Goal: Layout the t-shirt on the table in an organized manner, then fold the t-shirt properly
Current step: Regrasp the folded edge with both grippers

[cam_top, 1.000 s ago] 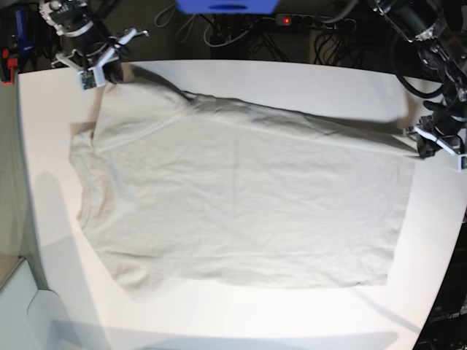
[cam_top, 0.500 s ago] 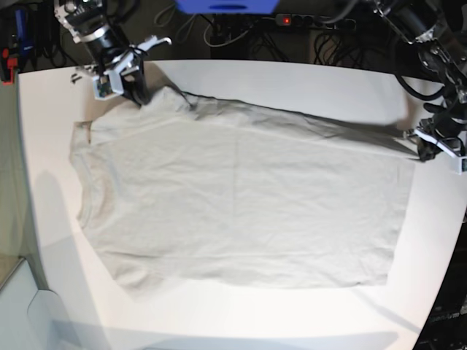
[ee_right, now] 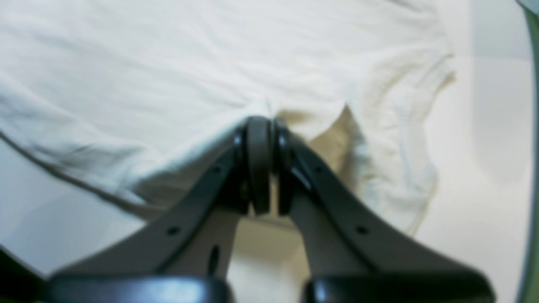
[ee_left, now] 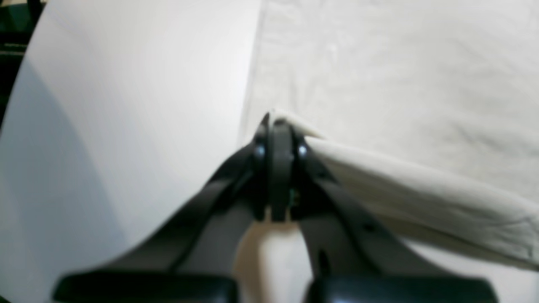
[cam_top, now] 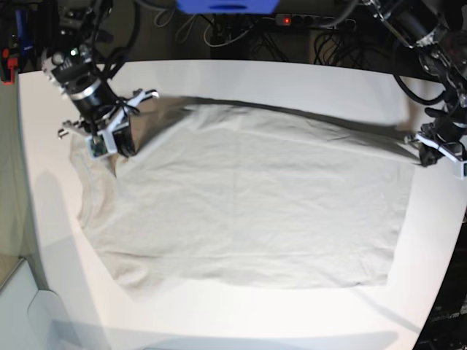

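Dark backdrop — cables [cam_top: 241, 33], power strip [cam_top: 314, 22]

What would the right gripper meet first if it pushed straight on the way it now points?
The right gripper, shut on the t-shirt, would likely meet more of that cloth spread ahead of it, with the table beneath; depth is unclear.

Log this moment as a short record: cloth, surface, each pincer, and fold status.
cloth: t-shirt, plain beige, spread mostly flat, far edge lifted
surface: white table, shirt lying on it
left pincer: shut on the shirt's far hem corner, fabric raised off the table
right pincer: shut on the shirt at the sleeve and shoulder end, cloth bunched around it
fold status: no finished fold visible; near edge lies flat
background: cables and a power strip beyond the table
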`<state>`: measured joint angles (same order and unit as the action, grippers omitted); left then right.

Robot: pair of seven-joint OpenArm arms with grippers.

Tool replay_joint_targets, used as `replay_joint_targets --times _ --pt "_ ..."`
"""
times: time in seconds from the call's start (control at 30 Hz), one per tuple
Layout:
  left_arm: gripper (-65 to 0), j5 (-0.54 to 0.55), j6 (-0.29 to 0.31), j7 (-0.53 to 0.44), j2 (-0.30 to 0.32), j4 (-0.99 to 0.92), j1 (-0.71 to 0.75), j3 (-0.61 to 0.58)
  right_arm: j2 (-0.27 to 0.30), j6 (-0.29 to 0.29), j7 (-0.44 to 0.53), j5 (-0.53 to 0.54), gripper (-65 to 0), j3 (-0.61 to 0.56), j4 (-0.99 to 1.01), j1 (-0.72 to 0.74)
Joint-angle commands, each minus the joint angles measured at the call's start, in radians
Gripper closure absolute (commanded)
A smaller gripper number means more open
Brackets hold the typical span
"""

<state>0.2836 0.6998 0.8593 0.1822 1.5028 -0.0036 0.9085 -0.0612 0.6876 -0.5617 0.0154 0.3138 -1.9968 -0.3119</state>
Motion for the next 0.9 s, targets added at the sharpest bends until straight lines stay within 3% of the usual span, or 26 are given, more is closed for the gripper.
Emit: replay_joint_targets --times 0.0,0.2,0.3,0.87 --pt "-0.1 0.021 -0.002 -0.025 0.018 0.014 -0.023 0.002 0.017 0.011 0.019 0.019 -1.5 0.002 -0.012 0.033" --pt "-0.1 0.022 -0.002 -0.031 0.027 -0.049 -0.025 0.004 0.09 0.011 -0.103 0.018 -1.5 0.002 -0.003 0.156" --pt "-0.1 0.022 -0.002 -0.033 0.029 -0.067 -0.025 0.004 0.097 0.011 -0.136 0.018 -1.5 0.0 -0.003 0.19" --pt "-0.1 0.021 -0.002 -0.031 0.029 -0.071 -0.082 0.001 0.099 0.011 -0.133 0.018 -1.5 -0.002 0.118 0.236"
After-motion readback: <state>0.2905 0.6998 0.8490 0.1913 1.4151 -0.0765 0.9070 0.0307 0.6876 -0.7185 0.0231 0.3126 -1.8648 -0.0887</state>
